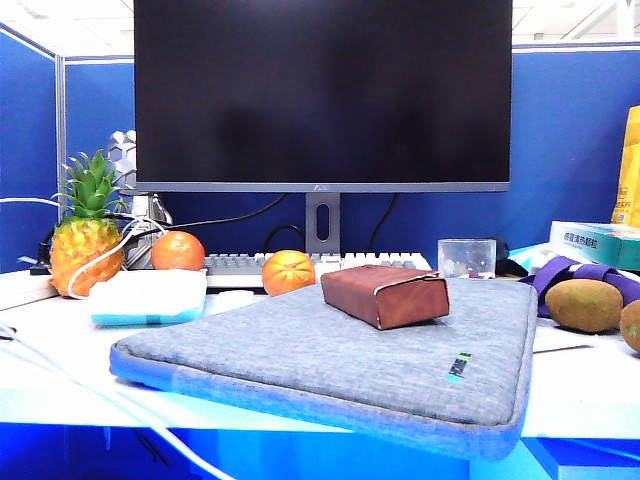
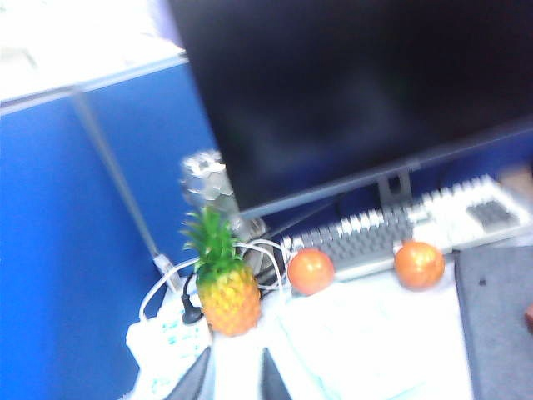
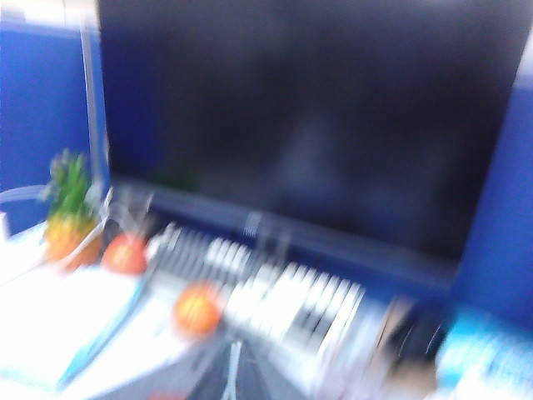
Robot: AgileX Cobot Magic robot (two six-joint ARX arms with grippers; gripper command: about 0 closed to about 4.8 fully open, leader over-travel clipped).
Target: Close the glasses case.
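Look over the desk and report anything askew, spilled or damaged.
Nothing stands out. The glasses case lies shut and flat on the grey sleeve, set at an angle to its edges. No spill or damage shows. The left gripper is held well back from the pineapple corner, fingers apart; the blurred right wrist view barely shows the right gripper.

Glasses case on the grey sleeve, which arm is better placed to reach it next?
Probably right. The glasses case lies right of centre on the sleeve. The left end effector is held part open, well back from the pineapple, far off. The right end effector is blurred.
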